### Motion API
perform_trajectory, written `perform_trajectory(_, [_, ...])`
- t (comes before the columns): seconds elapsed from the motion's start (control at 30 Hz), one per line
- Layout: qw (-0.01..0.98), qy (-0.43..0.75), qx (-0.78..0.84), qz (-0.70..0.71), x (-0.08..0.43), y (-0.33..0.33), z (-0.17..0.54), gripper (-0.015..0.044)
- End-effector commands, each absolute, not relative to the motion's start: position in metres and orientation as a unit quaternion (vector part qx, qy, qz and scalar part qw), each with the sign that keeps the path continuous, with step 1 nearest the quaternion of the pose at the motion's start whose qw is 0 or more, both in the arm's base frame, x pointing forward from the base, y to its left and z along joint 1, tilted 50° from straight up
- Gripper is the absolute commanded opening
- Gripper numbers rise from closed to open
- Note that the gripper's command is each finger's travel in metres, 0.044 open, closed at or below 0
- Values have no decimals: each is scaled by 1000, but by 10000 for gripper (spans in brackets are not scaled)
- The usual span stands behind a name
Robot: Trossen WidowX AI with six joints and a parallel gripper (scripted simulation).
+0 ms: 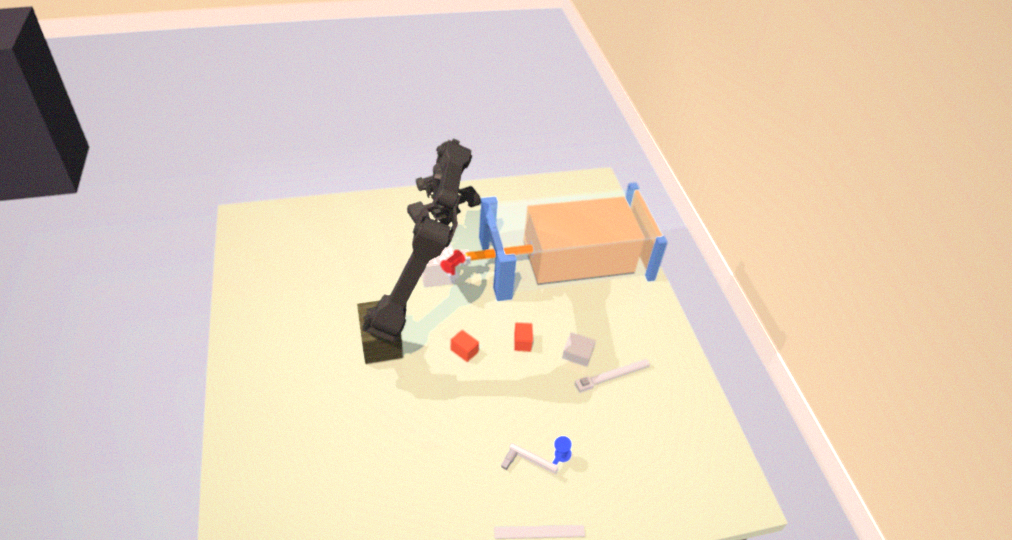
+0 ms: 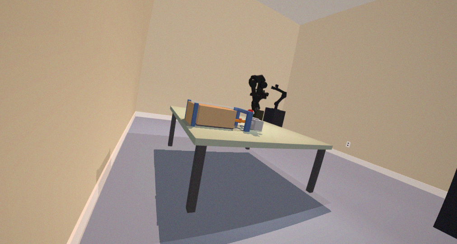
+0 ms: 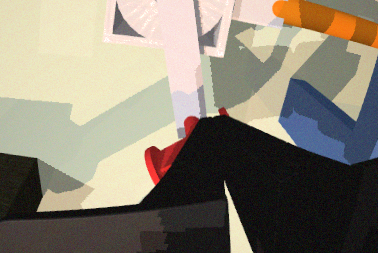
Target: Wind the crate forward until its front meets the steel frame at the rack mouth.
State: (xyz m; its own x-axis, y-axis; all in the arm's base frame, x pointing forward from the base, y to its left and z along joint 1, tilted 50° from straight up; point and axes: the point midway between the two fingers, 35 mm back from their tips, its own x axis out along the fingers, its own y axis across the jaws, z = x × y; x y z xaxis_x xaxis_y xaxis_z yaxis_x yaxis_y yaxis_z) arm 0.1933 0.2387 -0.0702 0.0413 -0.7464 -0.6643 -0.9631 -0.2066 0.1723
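The tan crate (image 1: 584,226) (image 2: 214,115) sits flat inside the clear-panelled cubby, a gap behind the blue steel frame (image 1: 507,278) (image 2: 248,122). An orange strap (image 1: 518,250) (image 3: 320,18) runs from it to the pale winch (image 1: 436,275) (image 3: 109,33). A pale crank arm (image 3: 182,59) lies across the winch top, with a red knob (image 1: 453,261) (image 2: 250,110) at its outer end. My gripper (image 3: 213,128) is shut with nothing between the fingers. In the wrist view its fingertips overlap the knob, whose red flange shows left of them. Whether they touch it is unclear; the key is hidden.
Two red blocks (image 1: 464,345) (image 1: 523,336), a grey block (image 1: 579,349) and a wrench-like tool (image 1: 617,373) lie beside the rack. A blue-knobbed crank (image 1: 533,459) and a flat bar (image 1: 539,532) lie farther off. The blue frame also stands right of my fingers in the wrist view.
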Motion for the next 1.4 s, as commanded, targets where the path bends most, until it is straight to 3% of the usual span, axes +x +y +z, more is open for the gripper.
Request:
perform_trajectory(0.0, [164, 610, -701, 330, 193, 238, -70, 0])
perform_trajectory(0.23, [164, 610, -701, 330, 193, 238, -70, 0])
perform_trajectory(0.33, [220, 611, -699, 301, 196, 235, -68, 79])
perform_trajectory(0.7, [615, 574, -535, 74, 209, 193, -47, 367])
perform_trajectory(0.8, [660, 562, -497, 46, 209, 185, -44, 440])
perform_trajectory(1.37, [660, 562, -497, 46, 211, 177, -53, 440])
